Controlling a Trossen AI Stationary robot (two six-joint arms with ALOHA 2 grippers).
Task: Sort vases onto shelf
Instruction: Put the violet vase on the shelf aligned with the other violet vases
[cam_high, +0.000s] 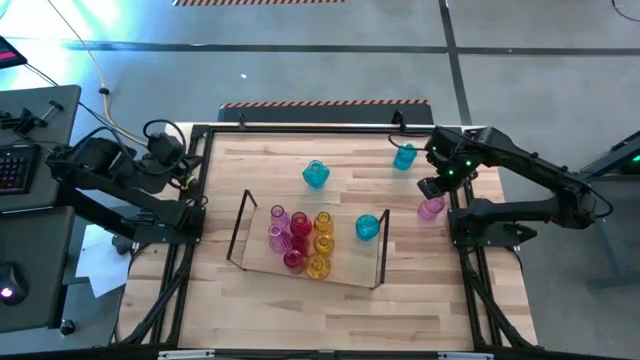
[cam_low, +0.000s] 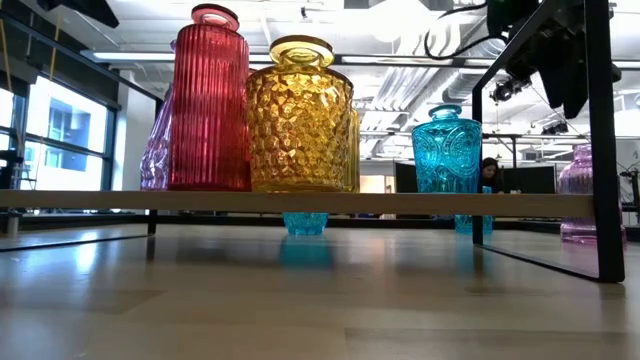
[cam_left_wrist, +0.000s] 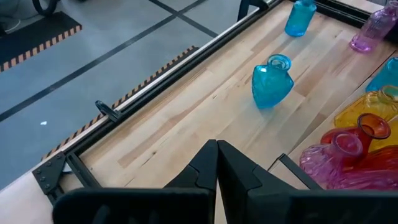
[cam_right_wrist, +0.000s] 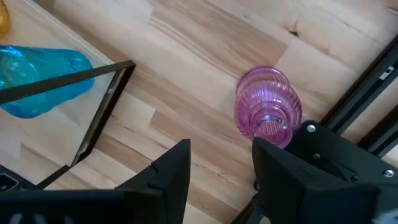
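the shelf (cam_high: 250, 255), a clear tray with thin dark end frames, holds ribbed pink, red and faceted amber vases (cam_high: 298, 240) plus one cyan. outside it on the wooden surface (cam_high: 260, 170) three remain: two cyan, one ribbed pink vase (cam_right_wrist: 267, 107) beneath the right tool (cam_right_wrist: 221, 158), released. left tool (cam_left_wrist: 217, 163) clenched, empty.

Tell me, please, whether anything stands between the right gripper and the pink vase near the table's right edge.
Nothing visible does. The right gripper is open just over the pink vase, which stands alone on bare wood outside the shelf.
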